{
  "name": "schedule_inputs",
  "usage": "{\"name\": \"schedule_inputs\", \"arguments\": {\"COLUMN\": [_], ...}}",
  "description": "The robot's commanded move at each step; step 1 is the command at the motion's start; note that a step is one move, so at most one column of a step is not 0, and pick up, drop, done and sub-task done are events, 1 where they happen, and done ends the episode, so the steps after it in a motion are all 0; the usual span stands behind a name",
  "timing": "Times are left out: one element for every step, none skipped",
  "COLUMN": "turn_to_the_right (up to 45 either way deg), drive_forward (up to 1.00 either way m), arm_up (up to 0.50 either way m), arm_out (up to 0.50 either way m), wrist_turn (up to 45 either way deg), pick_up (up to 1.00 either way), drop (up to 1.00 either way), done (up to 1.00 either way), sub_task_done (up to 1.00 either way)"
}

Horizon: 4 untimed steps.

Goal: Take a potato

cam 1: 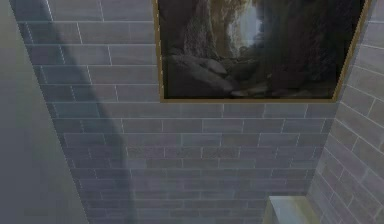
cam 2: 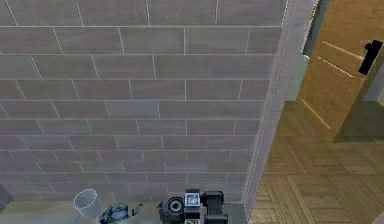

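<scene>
At the bottom edge of the arm side view sits the wrist with its two white marked squares (cam 2: 190,208). Just left of them is the gripper (cam 2: 118,213), a dark body low over a pale greenish surface (cam 2: 40,212). A clear glass (cam 2: 87,203) stands on that surface farther left. I cannot tell whether the gripper holds anything.
A grey brick wall (cam 2: 130,100) rises close behind the surface. Right of the wall's corner lie wooden floor (cam 2: 320,180) and a wooden door (cam 2: 345,70) with a dark handle. In the forward view a framed dark painting (cam 1: 260,45) hangs on brick, with a pale ledge (cam 1: 295,210) below.
</scene>
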Motion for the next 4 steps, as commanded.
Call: {"name": "schedule_inputs", "arguments": {"turn_to_the_right": [0.0, 0.0, 0.0, 0.0], "drive_forward": [0.0, 0.0, 0.0, 0.0], "arm_up": [0.0, 0.0, 0.0, -0.3], "arm_out": [0.0, 0.0, 0.0, 0.0], "wrist_turn": [45.0, 45.0, 39.0, 0.0], "pick_up": [0.0, 0.0, 0.0, 0.0], "drop": [0.0, 0.0, 0.0, 0.0], "done": [0.0, 0.0, 0.0, 0.0], "sub_task_done": [0.0, 0.0, 0.0, 0.0]}}
